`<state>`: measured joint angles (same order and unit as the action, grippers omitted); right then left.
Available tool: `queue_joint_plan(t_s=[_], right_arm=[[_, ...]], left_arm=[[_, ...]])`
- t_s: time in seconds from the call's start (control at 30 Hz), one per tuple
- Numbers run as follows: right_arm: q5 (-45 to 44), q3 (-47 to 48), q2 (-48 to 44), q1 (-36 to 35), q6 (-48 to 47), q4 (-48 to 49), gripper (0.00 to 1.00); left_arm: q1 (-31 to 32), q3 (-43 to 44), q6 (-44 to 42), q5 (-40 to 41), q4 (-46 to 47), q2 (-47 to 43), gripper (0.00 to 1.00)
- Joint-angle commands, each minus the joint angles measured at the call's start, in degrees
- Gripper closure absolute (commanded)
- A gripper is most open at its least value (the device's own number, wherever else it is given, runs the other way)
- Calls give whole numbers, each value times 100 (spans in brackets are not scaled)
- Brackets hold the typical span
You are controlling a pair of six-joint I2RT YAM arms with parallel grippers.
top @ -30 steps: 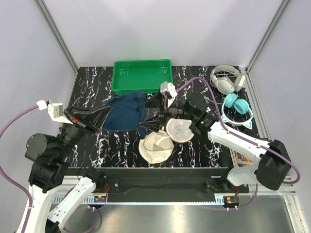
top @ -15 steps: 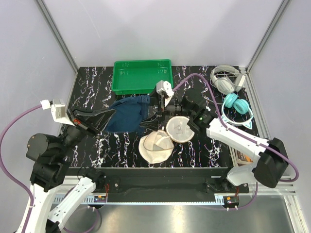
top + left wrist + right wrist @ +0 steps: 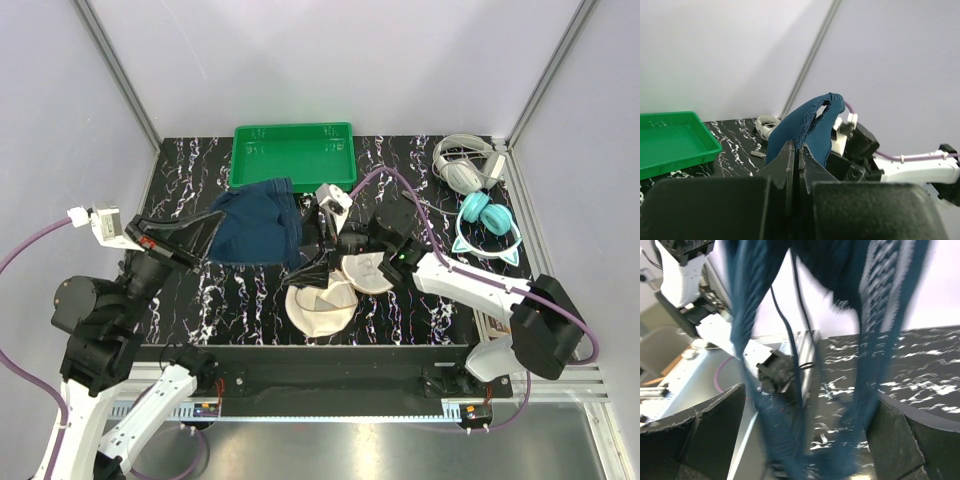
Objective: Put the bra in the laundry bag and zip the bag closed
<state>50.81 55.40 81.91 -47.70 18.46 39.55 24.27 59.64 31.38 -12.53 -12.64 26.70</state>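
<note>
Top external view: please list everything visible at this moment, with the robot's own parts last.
bra: one, dark navy, hanging from the left gripper above the table's left-centre
laundry bag: one, cream, near edge, centre
tray: one, green, far edge
white-grey headphones: one, far right corner
teal headphones: one, right side
table: one, black with white marbling
left gripper: one, black, shut on the bra
right gripper: one, black, open, bra fabric hanging between its fingers
</note>
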Motion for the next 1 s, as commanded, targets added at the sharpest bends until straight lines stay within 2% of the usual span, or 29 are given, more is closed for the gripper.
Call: queue_joint_plan(t_s=[0.0, 0.2, 0.3, 0.43, 0.63, 0.73, 0.97], right_arm=[[52, -108, -70, -195, 597, 1001, 0], [-167, -170, -52, -275, 799, 1116, 3], [-106, -143, 71, -283, 992, 1125, 17], [-36, -196, 264, -283, 1300, 1388, 31], [-123, -415, 326, -397, 1476, 1547, 32], [-132, -477, 369, -459, 1582, 1669, 39], [-264, -548, 475, -565, 1740, 1793, 41]], left_arm=[[-19, 128, 149, 515, 297, -42, 100], [-19, 92, 167, 787, 158, -121, 100], [-19, 83, 167, 893, 139, -156, 100], [-19, 92, 167, 1007, 69, -191, 100], [-10, 136, 97, 1227, -36, -235, 100], [-19, 162, 53, 1236, -36, -200, 100], [-19, 224, 0, 1218, -71, -174, 100]])
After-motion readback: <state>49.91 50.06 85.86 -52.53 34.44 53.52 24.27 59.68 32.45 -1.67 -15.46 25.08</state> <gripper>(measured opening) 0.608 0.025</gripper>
